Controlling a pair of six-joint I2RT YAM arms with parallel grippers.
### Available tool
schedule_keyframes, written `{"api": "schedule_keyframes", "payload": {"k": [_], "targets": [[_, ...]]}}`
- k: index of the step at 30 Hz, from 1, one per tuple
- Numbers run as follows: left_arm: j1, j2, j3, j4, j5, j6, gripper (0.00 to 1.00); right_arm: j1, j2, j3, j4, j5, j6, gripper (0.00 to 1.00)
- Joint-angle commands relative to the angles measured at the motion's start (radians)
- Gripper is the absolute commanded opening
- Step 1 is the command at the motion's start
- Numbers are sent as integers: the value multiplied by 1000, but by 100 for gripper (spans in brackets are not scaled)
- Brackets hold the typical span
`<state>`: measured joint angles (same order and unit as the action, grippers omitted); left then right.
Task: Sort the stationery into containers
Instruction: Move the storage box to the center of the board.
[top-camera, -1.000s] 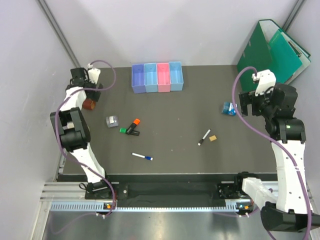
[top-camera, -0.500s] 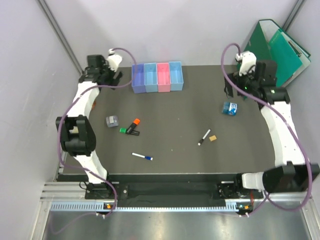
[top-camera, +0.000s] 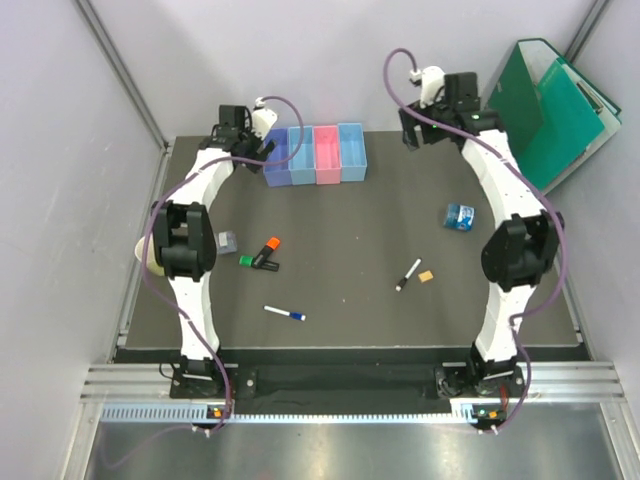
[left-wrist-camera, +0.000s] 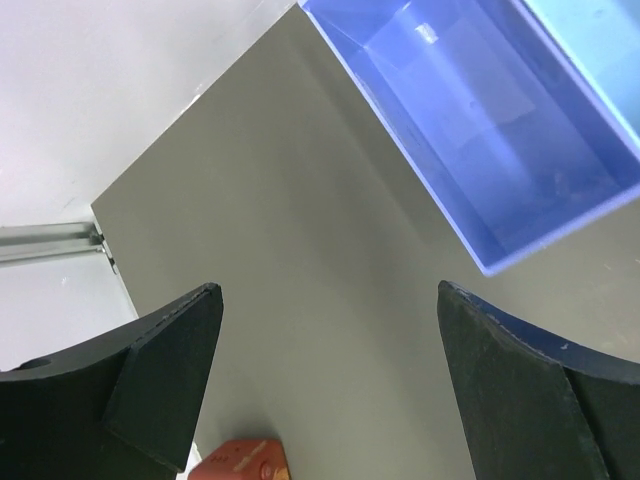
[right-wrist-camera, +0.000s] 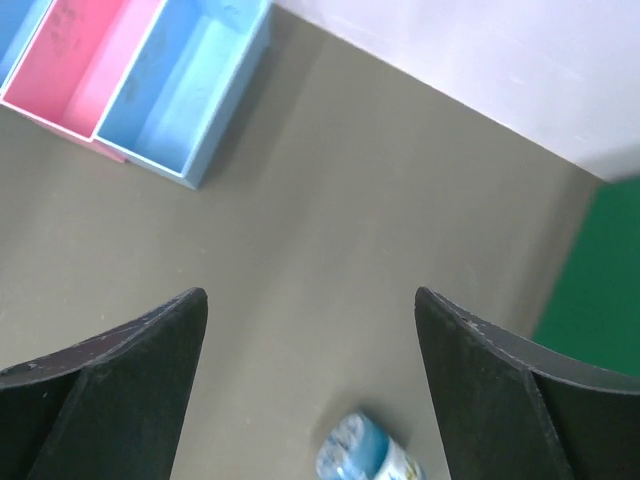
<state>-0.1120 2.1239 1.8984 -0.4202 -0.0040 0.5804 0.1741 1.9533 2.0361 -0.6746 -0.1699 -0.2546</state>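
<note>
**Nine pieces loose, four bins, both grippers wide**

Your four rectangular plastic bins (top-camera: 314, 176) stand joined in one row at the far side of the dark table (top-camera: 340, 225). They are one purple-blue bin (top-camera: 277, 157), one light blue bin (top-camera: 302, 155), one pink bin (top-camera: 327, 155) and a second light blue bin (top-camera: 351, 152).

Nine stationery pieces lie loose on the table, nearer the arm bases than the row is.
- Left group: one small grey piece (top-camera: 227, 241), one red-brown piece, one cream piece, and one orange-and-black highlighter (top-camera: 268, 247) just beside one green highlighter (top-camera: 255, 263).
- Alone toward the near edge: one white pen with blue cap (top-camera: 285, 314).
- Right group: one black-and-white marker (top-camera: 408, 274) just beside one tan eraser (top-camera: 426, 276), with one blue tape roll (top-camera: 459, 216) farther back.

Your left gripper (left-wrist-camera: 327, 300) hovers beside the purple-blue bin, fingers spread wide with only table between them. Your right gripper (right-wrist-camera: 310, 300) hangs right of the row, fingers likewise wide, holding nothing.
</note>
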Motion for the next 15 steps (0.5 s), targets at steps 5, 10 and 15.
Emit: {"api": "schedule_keyframes", "payload": {"k": [5,10,15], "targets": [[-12,106,178,64,-91,27,93,110,182,75,136,-3,8,82],[-18,122,200,67,-80,3,93,136,317,179,165,3,29,80],[-23,116,153,99,-73,-1,93,153,375,219,242,33,38,80]]}}
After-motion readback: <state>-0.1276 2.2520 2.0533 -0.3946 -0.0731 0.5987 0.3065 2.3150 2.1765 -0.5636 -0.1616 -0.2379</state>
